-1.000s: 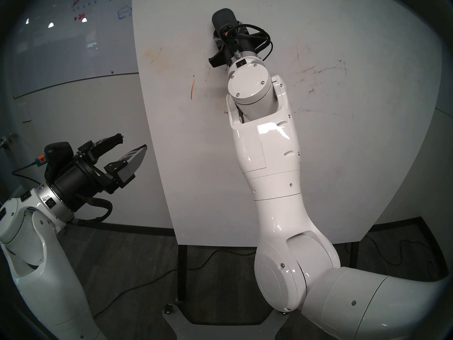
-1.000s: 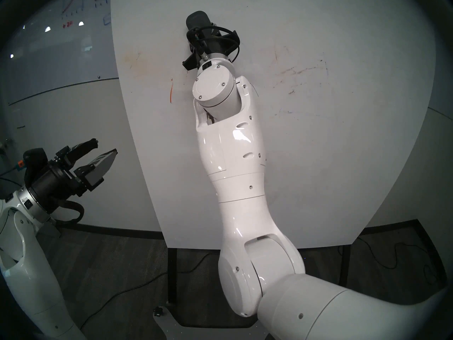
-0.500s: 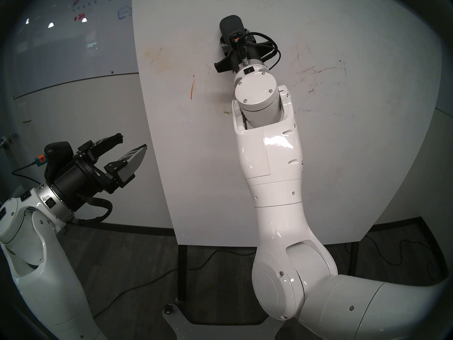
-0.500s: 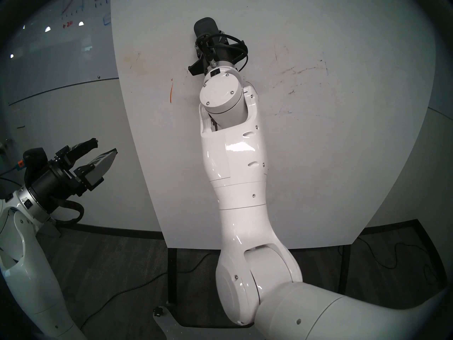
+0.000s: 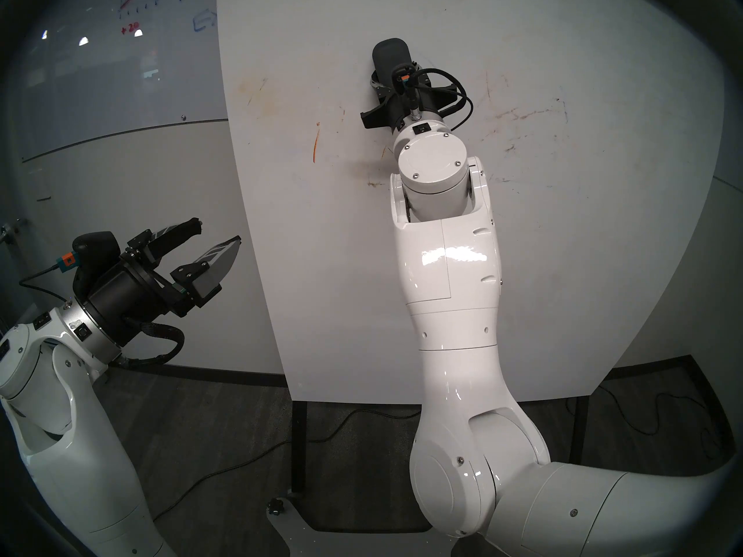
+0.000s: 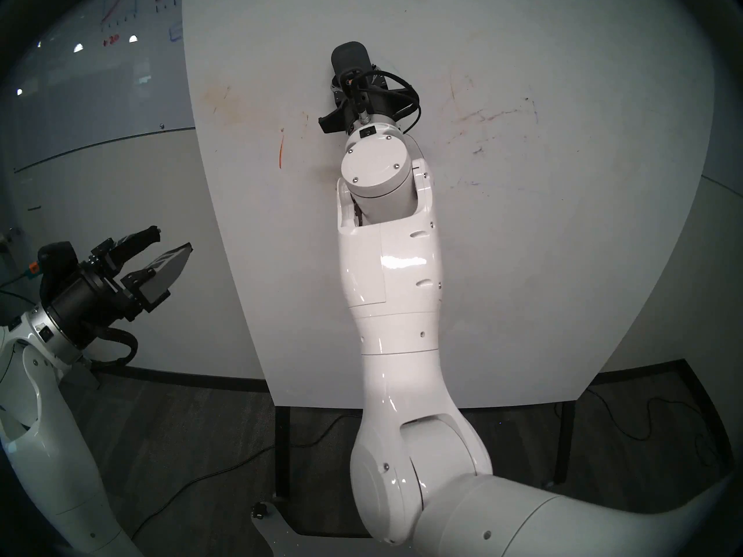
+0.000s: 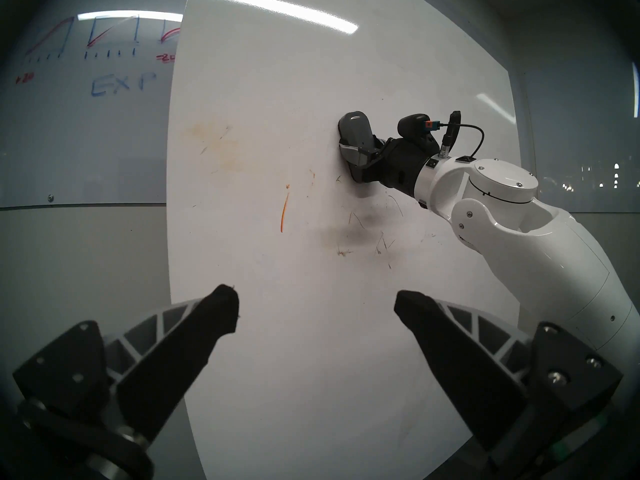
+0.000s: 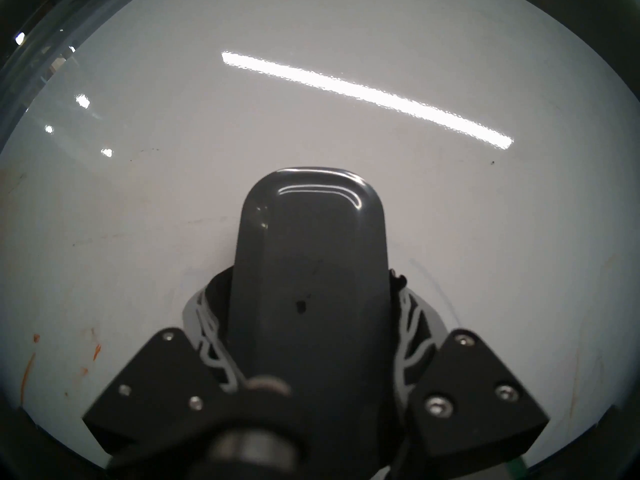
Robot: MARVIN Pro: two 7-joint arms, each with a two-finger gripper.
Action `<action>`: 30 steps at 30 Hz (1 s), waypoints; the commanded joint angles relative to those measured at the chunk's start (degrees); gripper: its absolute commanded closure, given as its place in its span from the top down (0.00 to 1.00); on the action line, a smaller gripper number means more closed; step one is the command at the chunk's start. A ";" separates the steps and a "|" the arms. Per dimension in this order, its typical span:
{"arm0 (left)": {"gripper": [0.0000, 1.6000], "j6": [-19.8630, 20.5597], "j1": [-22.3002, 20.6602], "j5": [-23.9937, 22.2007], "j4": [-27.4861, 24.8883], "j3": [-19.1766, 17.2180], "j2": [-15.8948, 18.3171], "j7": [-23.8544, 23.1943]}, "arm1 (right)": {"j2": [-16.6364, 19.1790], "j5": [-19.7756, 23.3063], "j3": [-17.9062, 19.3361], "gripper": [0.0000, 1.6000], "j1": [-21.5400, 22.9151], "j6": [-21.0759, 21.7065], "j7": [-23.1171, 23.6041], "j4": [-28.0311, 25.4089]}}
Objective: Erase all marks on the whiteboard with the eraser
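blue "EXP" on glass wall board (image 7: 86, 129) behind the whiteboard (image 7: 311, 88), red "+20" at its left under the graph ticks, partly cut red "-2…" at whiteboard's edge, nothing legible on whiteboard itself

Two arms in glossy white moulded shells, segment seams visible, small silver screws at joint covers. Right arm (image 5: 454, 287): round flat white joint cap (image 5: 432, 162) with four screws; two oval recesses on the forearm shell; black cylindrical wrist section looped with thin black cables (image 5: 450, 90). Left arm (image 5: 52, 403): brushed silver wrist ring (image 5: 86, 335), black cylinder, braided black cable, orange-and-teal connector (image 5: 66, 261). Left gripper (image 7: 317, 308): black tapered fingertips on grey triangular-ribbed fingers (image 7: 460, 327), black mounts with silver screws. Right gripper (image 8: 308, 334): matching black screw-studded mounts.
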 commanded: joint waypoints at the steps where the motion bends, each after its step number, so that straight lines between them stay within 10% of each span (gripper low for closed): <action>1: 1.00 -0.08 -0.09 -0.12 -0.91 0.10 0.12 -0.14 | 2.28 0.52 6.21 0.00 -6.37 6.21 0.04 4.60; 30: 1.00 0.07 0.07 -0.03 -0.91 0.07 0.11 -0.10 | 7.26 8.88 5.07 0.00 -12.64 8.01 1.71 -6.65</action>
